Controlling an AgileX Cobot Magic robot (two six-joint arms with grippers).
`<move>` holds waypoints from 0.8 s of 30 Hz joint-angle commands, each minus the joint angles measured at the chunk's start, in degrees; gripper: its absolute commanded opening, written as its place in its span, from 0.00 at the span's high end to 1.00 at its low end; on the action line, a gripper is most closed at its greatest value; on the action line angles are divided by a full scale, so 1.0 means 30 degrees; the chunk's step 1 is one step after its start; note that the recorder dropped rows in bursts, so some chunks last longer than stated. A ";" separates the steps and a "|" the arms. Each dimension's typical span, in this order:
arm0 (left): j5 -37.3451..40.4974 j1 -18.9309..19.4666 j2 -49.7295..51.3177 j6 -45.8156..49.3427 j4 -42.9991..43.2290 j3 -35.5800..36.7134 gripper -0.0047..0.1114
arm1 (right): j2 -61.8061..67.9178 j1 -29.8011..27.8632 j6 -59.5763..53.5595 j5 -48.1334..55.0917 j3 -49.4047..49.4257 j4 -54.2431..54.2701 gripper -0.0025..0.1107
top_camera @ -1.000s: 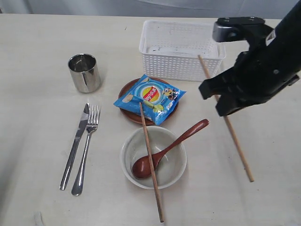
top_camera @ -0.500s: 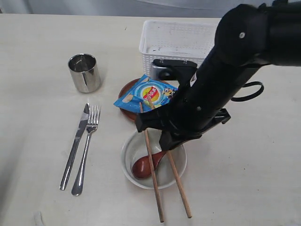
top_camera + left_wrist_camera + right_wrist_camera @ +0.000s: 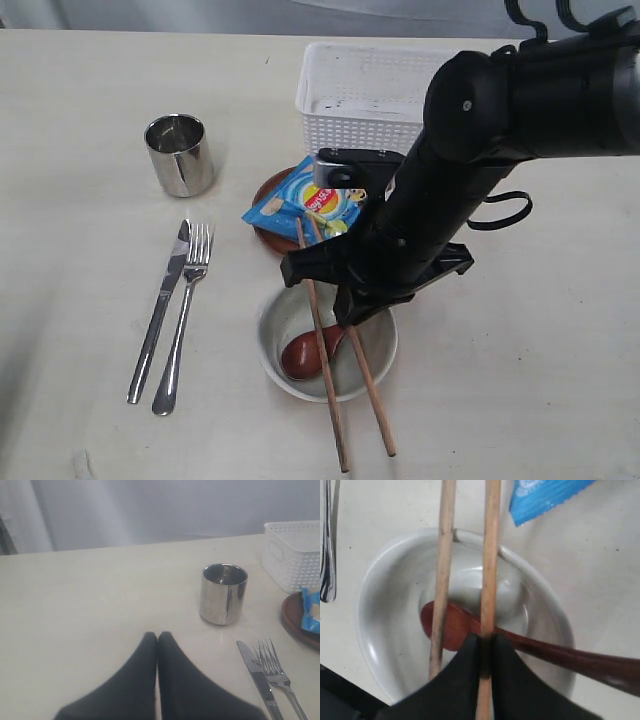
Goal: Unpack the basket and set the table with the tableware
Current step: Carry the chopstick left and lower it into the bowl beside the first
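- Since a second ago, the right gripper (image 3: 485, 641) has swung from beside the basket (image 3: 375, 95) to above the bowl (image 3: 265, 335).
- Its jaws pinch one chopstick (image 3: 490, 555), just beside the other chopstick (image 3: 442, 580), over the spoon (image 3: 457, 630).
- Meanwhile the left gripper (image 3: 157, 637) is closed and empty above the table (image 3: 75, 590), well short of the cup (image 3: 223, 594).

Open table (image 3: 540, 380) rightward; chopsticks (image 3: 332, 400) across bowl (image 3: 272, 345)
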 commanded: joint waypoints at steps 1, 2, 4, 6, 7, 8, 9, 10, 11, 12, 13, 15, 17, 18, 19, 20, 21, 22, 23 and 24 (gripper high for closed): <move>-0.0160 -0.0111 -0.0044 -0.0084 -0.0045 0.0047 0.96 | -0.0024 0.0040 -0.0016 -0.0484 -0.0007 -0.0009 0.98; -0.0160 -0.0111 -0.0044 -0.0084 -0.0045 0.0047 0.96 | -0.0024 0.0040 -0.0016 -0.0484 -0.0007 -0.0009 0.98; -0.0160 -0.0111 -0.0044 -0.0084 -0.0045 0.0047 0.96 | -0.0024 0.0040 -0.0016 -0.0402 -0.0007 -0.0009 0.98; -0.0160 -0.0111 -0.0044 -0.0084 -0.0045 0.0047 0.96 | -0.0024 0.0040 -0.0016 -0.0360 -0.0007 -0.0009 0.98; -0.0160 -0.0111 -0.0044 -0.0084 -0.0045 0.0047 0.96 | -0.0024 0.0040 -0.0016 -0.0362 -0.0007 -0.0009 0.98; -0.0160 -0.0111 -0.0044 -0.0084 -0.0045 0.0047 0.96 | -0.0024 0.0040 -0.0016 -0.0329 -0.0007 -0.0009 0.98; -0.0160 -0.0111 -0.0044 -0.0084 -0.0045 0.0047 0.96 | -0.0024 0.0040 -0.0016 -0.0329 -0.0007 -0.0009 0.97; -0.0160 -0.0111 -0.0044 -0.0084 -0.0045 0.0047 0.96 | -0.0024 0.0040 -0.0016 -0.0329 -0.0007 -0.0009 0.94; -0.0160 -0.0111 -0.0044 -0.0084 -0.0045 0.0047 0.96 | -0.0024 0.0040 -0.0016 -0.0329 -0.0007 -0.0009 0.89; -0.0160 -0.0111 -0.0044 -0.0084 -0.0045 0.0047 0.96 | -0.0024 0.0040 -0.0016 -0.0329 -0.0007 -0.0009 0.83; -0.0160 -0.0111 -0.0044 -0.0084 -0.0045 0.0047 0.96 | -0.0024 0.0040 -0.0016 -0.0329 -0.0007 -0.0009 0.77; -0.0160 -0.0111 -0.0044 -0.0084 -0.0045 0.0047 0.96 | -0.0024 0.0040 -0.0016 -0.0329 -0.0007 -0.0009 0.64; -0.0160 -0.0111 -0.0044 -0.0084 -0.0045 0.0047 0.96 | -0.0060 0.0040 -0.0016 -0.0329 -0.0007 -0.0009 0.56; -0.0160 -0.0111 -0.0044 -0.0084 -0.0045 0.0047 0.96 | -0.0171 0.0040 -0.0016 -0.0329 -0.0007 -0.0058 0.55; -0.0160 -0.0111 -0.0044 -0.0084 -0.0045 0.0047 0.96 | -0.0271 0.0040 -0.0016 -0.0329 -0.0007 -0.0101 0.56; -0.0160 -0.0111 -0.0044 -0.0084 -0.0045 0.0047 0.96 | -0.0449 0.0040 -0.0152 -0.0329 -0.0007 -0.0142 0.56; -0.0160 -0.0111 -0.0044 -0.0084 -0.0045 0.0047 0.96 | -0.0677 0.0040 -0.0278 -0.0329 -0.0007 -0.0191 0.56; -0.0160 -0.0111 -0.0044 -0.0084 -0.0045 0.0047 0.96 | -0.0968 0.0040 -0.0324 -0.0329 -0.0007 -0.0295 0.56; -0.0160 -0.0111 -0.0044 -0.0084 -0.0045 0.0047 0.96 | -0.1229 0.0040 -0.0324 -0.0329 -0.0007 -0.0491 0.56; -0.0160 -0.0111 -0.0044 -0.0084 -0.0045 0.0047 0.96 | -0.1588 0.0040 -0.0324 -0.0285 -0.0007 -0.0615 0.56</move>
